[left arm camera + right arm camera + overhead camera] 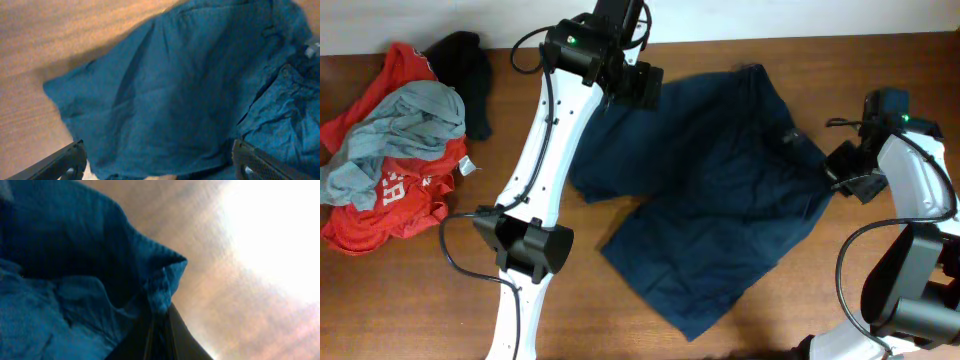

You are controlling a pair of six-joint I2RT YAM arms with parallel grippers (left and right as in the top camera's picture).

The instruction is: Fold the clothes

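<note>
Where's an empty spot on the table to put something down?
The table is bare in front of the red and grey pile, beside the left arm. Also bare: the far strip behind the navy shorts, toward the right arm. Crowded: the middle under the shorts, and the pile's corner.

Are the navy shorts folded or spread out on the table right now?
Spread out: the navy shorts lie open, both legs apart; the right gripper pinches one edge.

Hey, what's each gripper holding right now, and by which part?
Right gripper pinches the navy shorts by a fold of their right-hand edge; left gripper is open above them, holding nothing.
</note>
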